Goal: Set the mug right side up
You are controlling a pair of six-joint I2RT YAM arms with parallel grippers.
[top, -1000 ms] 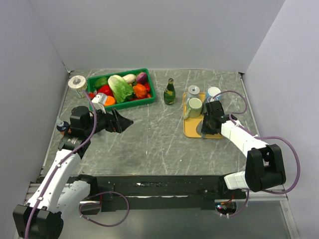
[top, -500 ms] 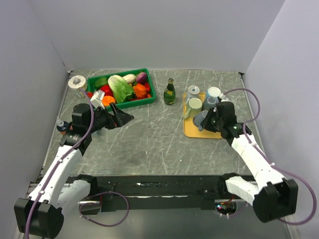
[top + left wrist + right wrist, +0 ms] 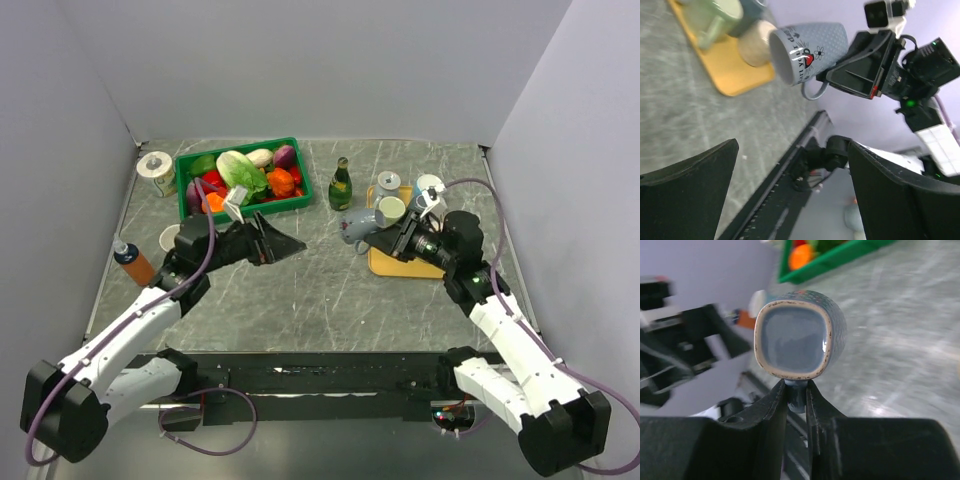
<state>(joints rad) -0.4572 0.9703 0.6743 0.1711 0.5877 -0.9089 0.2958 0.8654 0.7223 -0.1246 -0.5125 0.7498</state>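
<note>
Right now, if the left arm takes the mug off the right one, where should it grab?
Probably the body of the mug, jaws across the barrel, coming from the end that faces the left gripper. It lies sideways in the air with its handle pinched by the right gripper, so only the round wall is free.

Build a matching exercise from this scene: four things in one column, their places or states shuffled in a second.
Things:
1. grey mug
2. bottle
3. green crate
4. left hand

States:
A. open, holding nothing
B. holds vegetables
C. held off the table by the right hand
D. stands upright on the table

Pairs: 1-C, 2-D, 3-B, 4-A
</note>
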